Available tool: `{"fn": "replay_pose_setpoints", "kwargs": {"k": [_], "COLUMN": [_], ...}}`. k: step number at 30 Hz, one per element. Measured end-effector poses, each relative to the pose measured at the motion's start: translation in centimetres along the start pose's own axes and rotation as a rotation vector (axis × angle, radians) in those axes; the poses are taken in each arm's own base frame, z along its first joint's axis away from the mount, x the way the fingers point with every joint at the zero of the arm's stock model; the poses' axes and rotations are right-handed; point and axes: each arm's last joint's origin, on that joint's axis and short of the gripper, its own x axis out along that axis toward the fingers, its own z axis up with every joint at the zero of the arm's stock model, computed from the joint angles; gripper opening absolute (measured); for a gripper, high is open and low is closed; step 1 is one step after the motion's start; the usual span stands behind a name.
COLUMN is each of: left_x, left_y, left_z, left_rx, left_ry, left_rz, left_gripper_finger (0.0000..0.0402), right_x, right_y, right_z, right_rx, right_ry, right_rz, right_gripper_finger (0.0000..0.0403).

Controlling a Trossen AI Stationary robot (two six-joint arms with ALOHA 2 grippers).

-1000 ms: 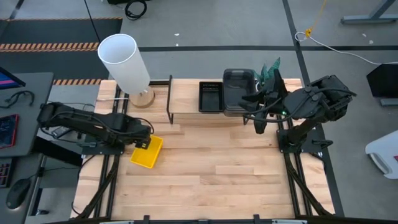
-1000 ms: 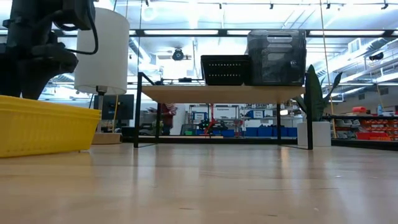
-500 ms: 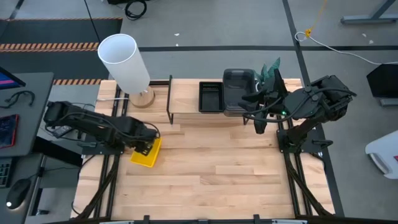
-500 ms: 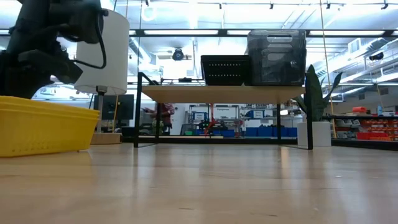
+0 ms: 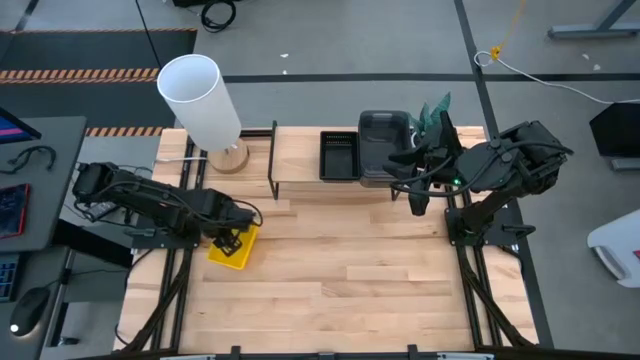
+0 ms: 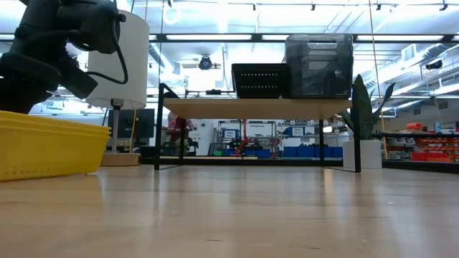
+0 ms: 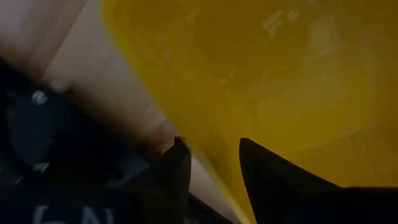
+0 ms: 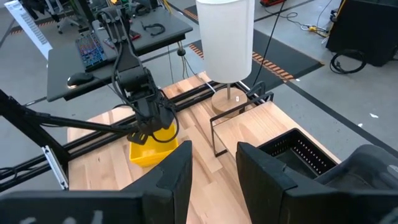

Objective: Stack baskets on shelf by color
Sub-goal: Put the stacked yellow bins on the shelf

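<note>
A small yellow basket (image 5: 241,252) (image 6: 50,147) lies on the left part of the table, its bottom on the wood. My left gripper (image 5: 228,240) (image 7: 214,171) is down at the basket's left wall and closing on it. On the shelf (image 5: 300,165) (image 6: 251,107) stand a black slotted basket (image 5: 339,155) (image 6: 259,80) and, to its right, a dark grey basket (image 5: 383,148) (image 6: 319,66). My right gripper (image 5: 415,203) (image 8: 212,158) hangs open in front of the shelf's right end and touches nothing. My left gripper has the yellow basket's left wall (image 7: 217,155) between its two fingers, one finger (image 7: 264,168) inside the basket and the other (image 7: 174,171) outside. It comes from above, slanting in from the table's left. The basket's bottom stays on the table.
A white lamp (image 5: 200,100) (image 6: 118,61) stands at the table's far left corner, next to the shelf's left end. A green plant (image 5: 435,112) (image 6: 362,107) stands by the shelf's right end. The shelf's left third is bare. Bare wood stretches across the table's middle and near side.
My left gripper has moved down onto the yellow basket's left wall. The basket has shifted slightly on the table. The right arm has kept still.
</note>
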Motion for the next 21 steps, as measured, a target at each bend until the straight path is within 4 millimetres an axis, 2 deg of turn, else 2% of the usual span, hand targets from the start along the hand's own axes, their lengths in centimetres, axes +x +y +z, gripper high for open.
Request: {"fn": "replay_pose_setpoints", "kwargs": {"k": [9, 13, 21], "left_x": [-0.2, -0.3, 0.8], "left_y": [-2.3, -2.8, -3.9], "left_z": [0.9, 0.9, 1.0], "left_rx": [0.269, 0.256, 0.101], "left_ry": [-0.172, -0.196, -0.162], "left_rz": [-0.177, -0.207, -0.19], "left_gripper_finger": [0.0127, 0.0126, 0.0126], "right_x": [0.0, 0.0, 0.0], "right_y": [0.0, 0.0, 0.0], "right_z": [0.0, 0.0, 0.0], "right_rx": [0.0, 0.0, -0.006], "right_ry": [0.0, 0.0, -0.001], "right_rz": [0.0, 0.0, -0.002], "right_gripper_finger": [0.0129, 0.0129, 0.0129]}}
